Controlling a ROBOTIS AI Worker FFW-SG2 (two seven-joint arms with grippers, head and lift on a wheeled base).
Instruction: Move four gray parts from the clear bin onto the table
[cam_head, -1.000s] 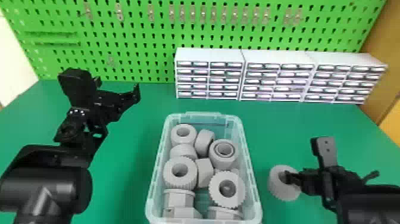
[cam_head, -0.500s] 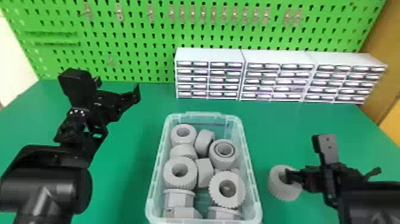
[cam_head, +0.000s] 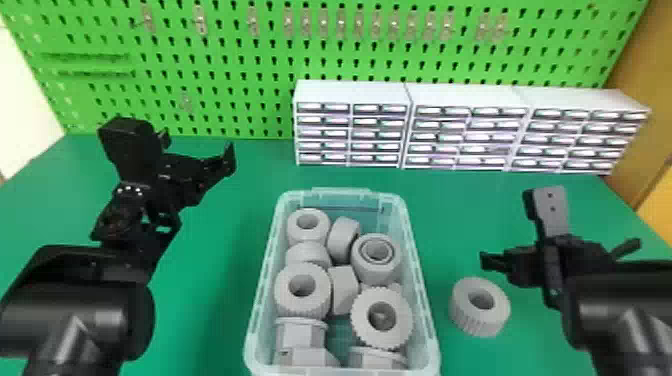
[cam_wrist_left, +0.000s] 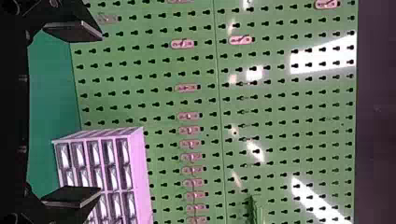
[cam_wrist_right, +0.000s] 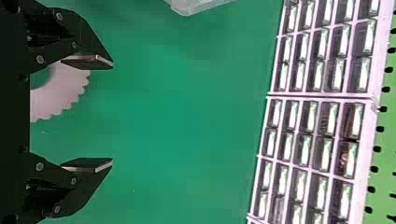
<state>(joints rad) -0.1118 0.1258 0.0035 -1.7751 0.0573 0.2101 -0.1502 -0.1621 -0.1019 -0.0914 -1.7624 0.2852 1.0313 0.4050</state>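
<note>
Gray parts (cam_head: 302, 305) lie heaped in the clear bin (cam_head: 345, 193); one ridged gray ring (cam_head: 467, 317) rests outside it, on the green bench (cam_head: 215, 300), near the right gripper (cam_head: 561, 252), its fingers spread wide. Left of the bin, the left gripper (cam_head: 198, 146) also stands spread.

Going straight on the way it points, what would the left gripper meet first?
The left gripper would probably meet the pegboard first; depth is unclear, and the drawers lie near that line.

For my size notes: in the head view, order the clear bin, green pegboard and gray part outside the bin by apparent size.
1. Green pegboard
2. Clear bin
3. Gray part outside the bin
</note>
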